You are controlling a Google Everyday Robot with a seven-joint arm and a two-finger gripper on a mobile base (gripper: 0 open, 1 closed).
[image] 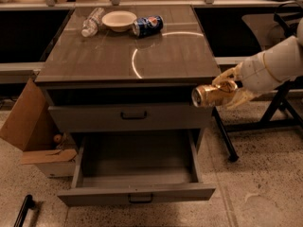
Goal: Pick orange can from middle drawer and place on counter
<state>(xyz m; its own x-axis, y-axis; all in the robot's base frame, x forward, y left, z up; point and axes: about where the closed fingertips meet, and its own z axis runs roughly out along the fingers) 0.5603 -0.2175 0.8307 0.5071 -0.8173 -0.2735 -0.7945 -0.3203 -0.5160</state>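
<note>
My gripper [226, 91] is shut on the orange can [210, 94], a shiny orange-gold can held on its side in the air. It hangs just right of the cabinet's front right corner, a little below the level of the counter [128, 56]. The middle drawer [136, 193] is pulled wide open, and its inside looks bare. The grey drawer above [130, 116] is closed.
At the counter's back lie a blue Pepsi can [147, 25], a white bowl [119, 20] and a clear plastic bottle [91, 22]. An open cardboard box [33, 131] stands left of the cabinet. A black stand leg [226, 141] is on the floor to the right.
</note>
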